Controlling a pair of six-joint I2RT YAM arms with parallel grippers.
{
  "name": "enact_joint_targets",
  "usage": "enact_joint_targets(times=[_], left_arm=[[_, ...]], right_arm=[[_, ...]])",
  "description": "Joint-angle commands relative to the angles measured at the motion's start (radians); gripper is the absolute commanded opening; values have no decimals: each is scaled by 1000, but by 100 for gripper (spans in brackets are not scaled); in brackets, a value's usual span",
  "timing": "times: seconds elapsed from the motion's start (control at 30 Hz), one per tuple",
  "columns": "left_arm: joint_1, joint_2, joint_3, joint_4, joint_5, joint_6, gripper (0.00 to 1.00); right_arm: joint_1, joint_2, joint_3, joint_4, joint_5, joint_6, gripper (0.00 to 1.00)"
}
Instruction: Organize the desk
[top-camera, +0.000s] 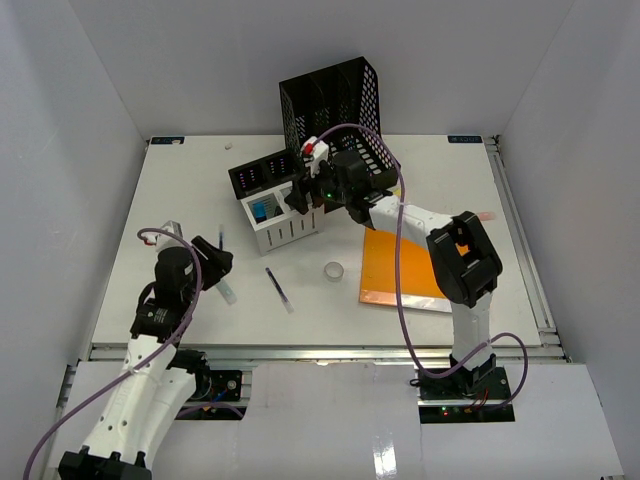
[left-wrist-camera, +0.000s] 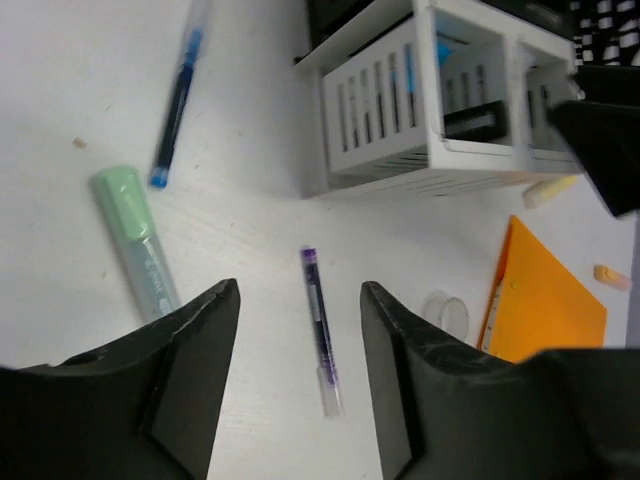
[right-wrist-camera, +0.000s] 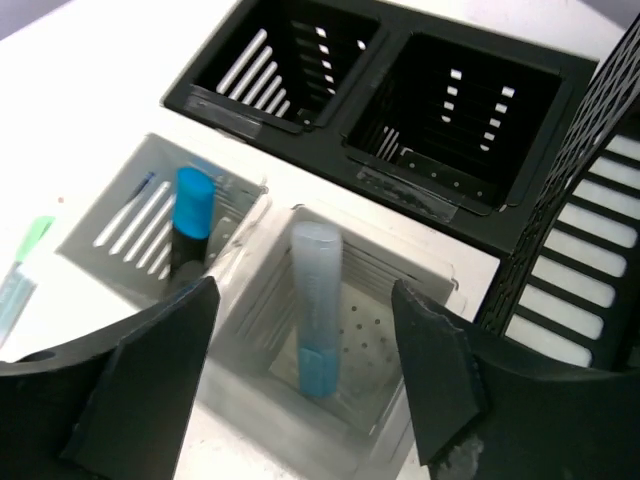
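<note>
Right wrist view: right gripper jaws are seen apart, nothing held, above white organizer, where a clear pen stands untouched. Right arm is stretched out to the organizer. Left gripper jaws apart, empty, over green marker lying near-left of organizer on the table.

White arms, black pincers, purple cables

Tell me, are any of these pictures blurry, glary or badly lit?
Top external: even, soft light, faint shadows on the desk, no glare. Left wrist: the purple pen is fairly sharp, the left gripper dark and soft. Right wrist: the right gripper near the lens is blurred, the black holder crisp.
</note>
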Motion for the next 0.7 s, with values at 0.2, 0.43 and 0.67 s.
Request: enact_joint_targets(times=[0.2,0.43,0.67], left_arm=[[2,289,109,-331,-200,-267,50],[2,490,140,-267,-195,-245,71],[4,775,256,-226,-239,-186,71]], right_arm=[[-100,-350,-126,-41,-426,-146,97],[-218,-583,-382,-37,-539,-134,98],[-353,-765,-629,-37,-628,-150,98]])
